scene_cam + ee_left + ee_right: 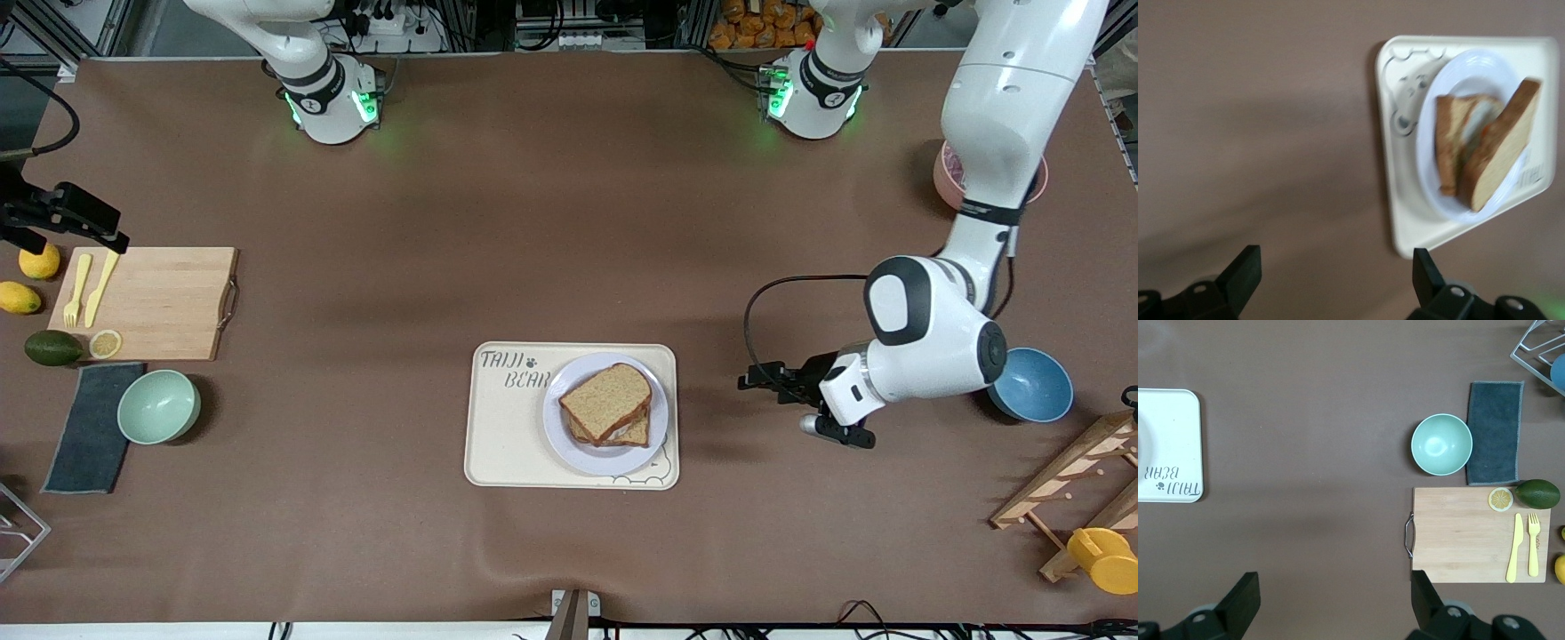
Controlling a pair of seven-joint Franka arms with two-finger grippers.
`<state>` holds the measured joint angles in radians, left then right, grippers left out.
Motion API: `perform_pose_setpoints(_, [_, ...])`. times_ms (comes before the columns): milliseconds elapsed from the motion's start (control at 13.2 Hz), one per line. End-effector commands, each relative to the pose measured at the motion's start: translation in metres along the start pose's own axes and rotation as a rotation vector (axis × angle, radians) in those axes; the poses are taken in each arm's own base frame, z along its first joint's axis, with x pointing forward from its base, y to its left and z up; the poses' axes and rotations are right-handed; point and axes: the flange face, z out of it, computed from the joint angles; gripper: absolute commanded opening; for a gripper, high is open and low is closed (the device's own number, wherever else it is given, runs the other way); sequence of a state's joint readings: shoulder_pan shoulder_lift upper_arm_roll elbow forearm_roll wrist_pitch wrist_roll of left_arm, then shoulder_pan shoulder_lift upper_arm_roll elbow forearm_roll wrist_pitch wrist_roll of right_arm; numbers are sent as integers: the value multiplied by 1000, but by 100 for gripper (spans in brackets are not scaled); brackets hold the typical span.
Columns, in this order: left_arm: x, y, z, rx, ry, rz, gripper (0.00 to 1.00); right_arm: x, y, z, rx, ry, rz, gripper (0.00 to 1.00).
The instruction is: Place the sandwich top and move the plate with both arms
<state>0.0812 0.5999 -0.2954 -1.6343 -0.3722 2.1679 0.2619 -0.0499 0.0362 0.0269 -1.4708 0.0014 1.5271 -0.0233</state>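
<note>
The plate (pixel 605 444) stands on the cream tray (pixel 507 427), at the end of the tray that is toward the left arm. On the plate there is a sandwich. The sandwich top (pixel 606 398) lies on the lower slice (pixel 636 433), turned a little, so that an edge of the lower slice shows under it. In the left wrist view the sandwich top (pixel 1503 153) leans on the lower slice (pixel 1449 143), and a pale filling is visible between the 2 slices.

The left gripper (pixel 772 380) is low over the bare table, near the tray on the side of the left arm, and it points toward the tray. Its 2 fingers (pixel 1245 273) are spread wide and hold nothing.

The right gripper (pixel 89 227) is high over the cutting board (pixel 164 298) at the right arm's end of the table. In the right wrist view its fingers (pixel 1245 597) are also wide apart and empty.

On the cutting board lie a yellow fork (pixel 75 290), a yellow knife (pixel 100 286) and a lemon slice (pixel 105 344). Beside the board are 2 lemons (pixel 39 262) and an avocado (pixel 52 348). A green bowl (pixel 158 406) stands next to a dark cloth (pixel 89 436), nearer to the front camera than the board. A blue bowl (pixel 1036 387) and a pink bowl (pixel 947 178) are at the left arm's end of the table.
</note>
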Motion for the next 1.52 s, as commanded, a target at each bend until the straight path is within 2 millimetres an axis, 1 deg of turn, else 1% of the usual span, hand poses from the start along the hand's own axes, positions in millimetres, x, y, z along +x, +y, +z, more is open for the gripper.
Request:
perform_pose_setpoints(0, [13,15,-50,121,-69,51,100,-1,1,-1,-6,-5,14,100])
perform_pose_setpoints(76, [16,23,-69,176,-124,91,100,0,1,0,-6,-6,14,100])
perform_pose_setpoints(152, [17,27,-85,235,-154,117,100,0,1,0,-6,-6,14,100])
perform_pose_setpoints(228, [14,29,-94,277,-176,111,100,0,1,0,-6,-6,14,100])
perform_pose_setpoints(380, [8,45,-134,371,-143,116,100,0,1,0,-6,-6,16,100])
perform_pose_setpoints(608, [-16,66,-196,515,-147,133,100,0,1,0,-6,-8,16,100])
perform_pose_setpoints(684, [-24,76,-215,546,-133,102,100,0,0,1,-6,-9,14,100])
perform_pose_setpoints(836, [-39,90,-237,564,-125,34,100,0,0,1,-6,-9,14,100])
perform_pose_setpoints(988, [-58,110,-273,604,-78,-7,100,0,0,1,-6,-8,13,100])
perform_pose_setpoints(1140, [-72,123,-288,620,-37,-154,100,0,0,2,-6,-11,13,100])
perform_pose_setpoints(1216, [-77,129,-290,627,-24,-209,100,0,0,1,-6,-11,13,100])
perform_pose_setpoints(1292, [-80,138,-290,627,-19,-225,100,0,0,2,-6,-12,14,100])
perform_pose_setpoints(1368, [-84,146,-295,624,-5,-225,100,0,0,2,-6,-12,13,100])
perform_pose_setpoints(1444, [-83,146,-293,623,-9,-226,100,0,1,2,-6,-11,14,100])
